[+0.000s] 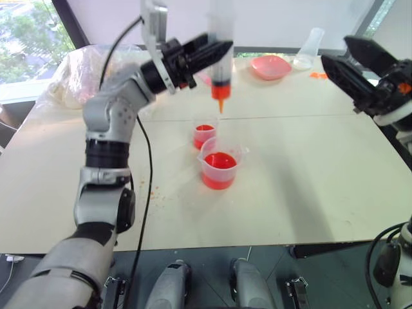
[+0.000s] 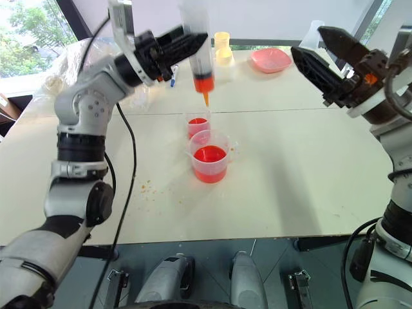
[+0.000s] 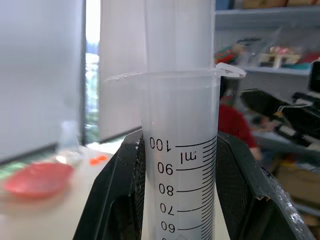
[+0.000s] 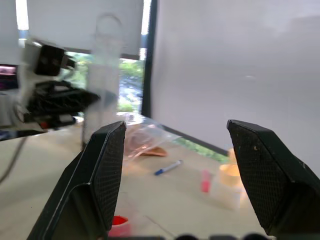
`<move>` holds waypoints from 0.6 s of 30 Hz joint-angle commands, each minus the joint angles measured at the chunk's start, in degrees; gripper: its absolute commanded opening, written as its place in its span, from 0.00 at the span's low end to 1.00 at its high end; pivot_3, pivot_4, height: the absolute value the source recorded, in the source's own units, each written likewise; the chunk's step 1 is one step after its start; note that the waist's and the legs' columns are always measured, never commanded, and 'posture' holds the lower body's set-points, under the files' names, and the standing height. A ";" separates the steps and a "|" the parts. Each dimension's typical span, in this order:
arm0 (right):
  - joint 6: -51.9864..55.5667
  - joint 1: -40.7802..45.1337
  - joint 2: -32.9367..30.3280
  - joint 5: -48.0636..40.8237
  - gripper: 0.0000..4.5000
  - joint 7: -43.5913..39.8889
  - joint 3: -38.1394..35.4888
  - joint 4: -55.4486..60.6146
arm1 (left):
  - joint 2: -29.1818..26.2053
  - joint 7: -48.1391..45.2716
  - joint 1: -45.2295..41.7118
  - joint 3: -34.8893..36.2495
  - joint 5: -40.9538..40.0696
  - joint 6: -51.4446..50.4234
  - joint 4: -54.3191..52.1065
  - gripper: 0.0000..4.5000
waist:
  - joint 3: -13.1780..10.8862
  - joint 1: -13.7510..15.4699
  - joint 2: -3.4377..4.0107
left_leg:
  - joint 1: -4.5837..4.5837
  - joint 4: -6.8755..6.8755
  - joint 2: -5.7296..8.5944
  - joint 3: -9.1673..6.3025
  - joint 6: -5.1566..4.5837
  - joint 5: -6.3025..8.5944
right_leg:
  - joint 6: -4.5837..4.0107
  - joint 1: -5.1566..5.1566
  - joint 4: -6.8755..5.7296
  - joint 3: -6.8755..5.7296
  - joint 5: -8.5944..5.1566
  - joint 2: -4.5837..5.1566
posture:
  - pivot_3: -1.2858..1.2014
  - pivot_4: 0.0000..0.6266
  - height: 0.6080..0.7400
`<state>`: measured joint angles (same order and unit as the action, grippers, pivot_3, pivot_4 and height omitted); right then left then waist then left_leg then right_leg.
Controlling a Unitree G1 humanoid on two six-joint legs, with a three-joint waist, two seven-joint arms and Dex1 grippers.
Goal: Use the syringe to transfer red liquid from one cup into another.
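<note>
Head views: the left gripper [image 1: 215, 55] pinches the syringe [image 1: 219, 61] upright, its orange tip above the narrow cup [image 1: 205, 135], which sits just behind the spouted cup [image 1: 219, 168] on the table [image 1: 309, 167]. Red liquid [image 1: 220, 84] fills the barrel's foot. The right gripper [image 2: 315, 51] stands spread and empty, well apart.

Left wrist view: fingers [image 3: 112, 200] clamp the barrel at its scale.

Right wrist view: jaws wide, nothing between.

Good practice: centre the tip over the chosen cup, keep the barrel vertical, lower before pressing the plunger.
</note>
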<state>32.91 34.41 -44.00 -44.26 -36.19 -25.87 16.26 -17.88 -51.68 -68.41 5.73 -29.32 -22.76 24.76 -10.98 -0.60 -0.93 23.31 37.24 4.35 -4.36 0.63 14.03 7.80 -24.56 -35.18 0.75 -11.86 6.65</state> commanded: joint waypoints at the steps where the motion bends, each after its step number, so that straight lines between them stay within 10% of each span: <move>1: -8.62 3.94 0.04 8.67 0.75 -0.89 5.94 -3.10 | 1.25 -0.50 -3.57 -2.02 6.98 12.94 11.91 0.32 | 0.01 -0.13 0.02 | -0.02 -0.01 0.00 0.03 0.00 0.00 | 0.00 0.00 -0.02 0.00 0.00 0.00 | 0.52 0.24 1.00; 18: -39.00 24.84 13.62 31.78 0.75 -2.15 22.88 -35.97 | 2.23 -6.57 -3.56 -2.76 13.88 25.72 27.68 0.32 | -0.02 -0.31 -0.01 | 0.10 -0.03 0.00 0.00 0.00 0.00 | 0.04 -0.15 -0.01 0.00 0.02 -0.02 | 0.52 0.24 1.00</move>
<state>-3.36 56.68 -30.60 -12.85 -37.66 -2.54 -18.82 -15.08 -57.52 -71.15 1.78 -15.08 2.20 55.04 -11.00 -0.90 -0.94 23.41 37.20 4.35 -4.39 0.63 14.03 7.84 -24.72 -35.19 0.75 -11.84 6.63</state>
